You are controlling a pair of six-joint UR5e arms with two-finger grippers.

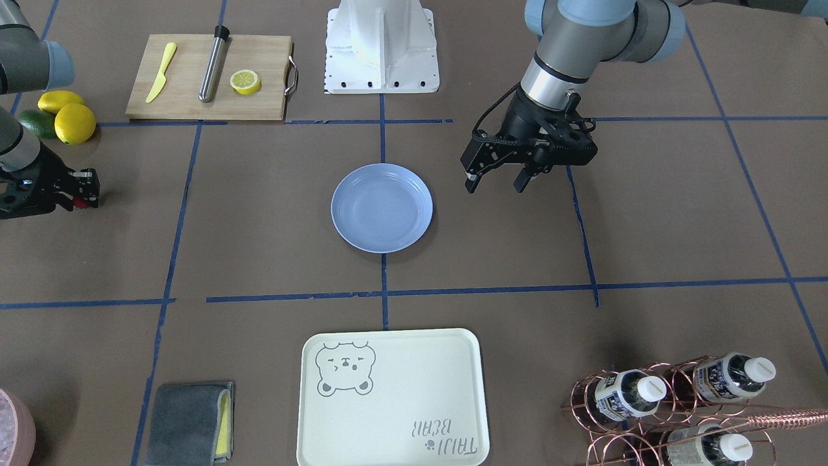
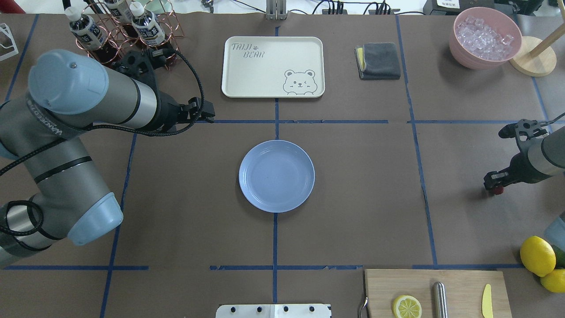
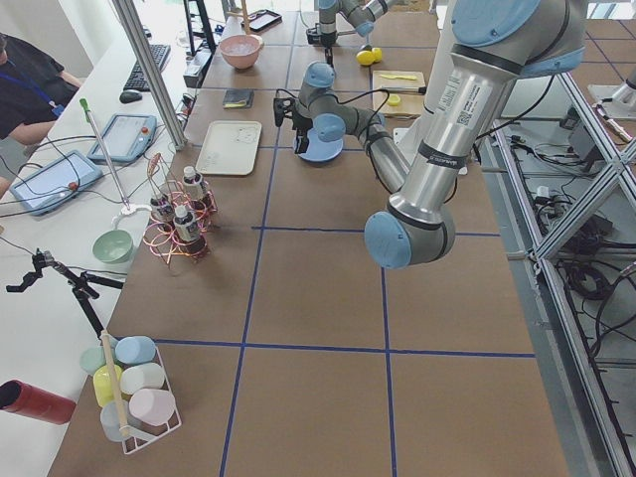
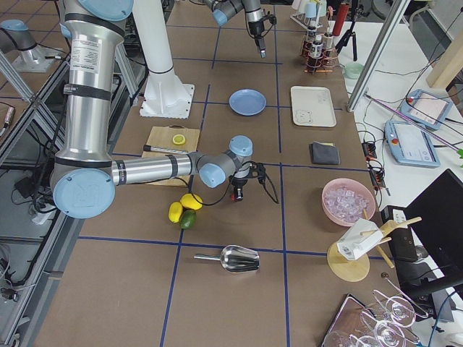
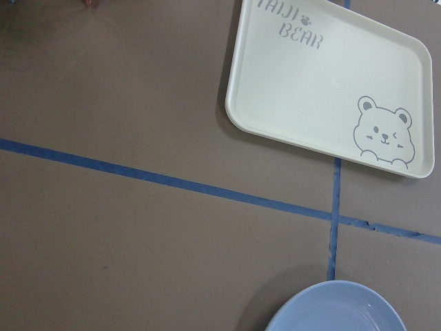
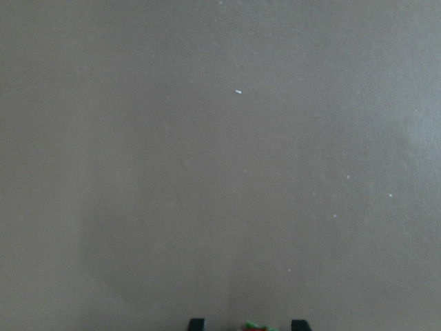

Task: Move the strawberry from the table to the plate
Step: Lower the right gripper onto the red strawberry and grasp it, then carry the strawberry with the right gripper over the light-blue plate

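Right hand [image 1: 84, 196]: fingers drawn in, closing around the strawberry [image 1: 81, 203], not yet gripping it. In the right wrist view both fingertips [image 6: 197, 323] show at the bottom edge. The red-and-green top of the strawberry sits between them, closer to the one on the view's right.

The hand points down, low over the counter [image 1: 259, 259]. Can't tell if the strawberry touches the counter or is just off it.

Strawberry location: near the counter's right end, roughly midway between the robot-side and operator-side edges. It is well apart from the plate [image 1: 381, 207], which sits at the counter's centre on a tape line. Two lemons [image 1: 74, 123] and an avocado [image 1: 33, 123] lie near the right hand, toward the robot-side edge, apart from it.

Left hand [image 1: 496, 186]: fingers spread wide, hanging above the counter near the plate, on the plate's left-end side, tips pointing down. Its wrist view shows the plate's rim at the bottom edge.

Other items:
- Board [image 1: 194, 97] at the robot-side edge, toward the right end. It carries a yellow knife [image 1: 160, 72], a metal rod [image 1: 213, 63] and a half lemon [image 1: 246, 81].
- Tray [image 1: 388, 401] at the operator-side edge, centre.
- Cloth [image 1: 191, 424] beside the tray, toward the right end.
- Bottles [image 1: 673, 401] in a copper rack toward the left end.
- Bowl of ice [image 2: 485, 37] near the operator-side right corner.
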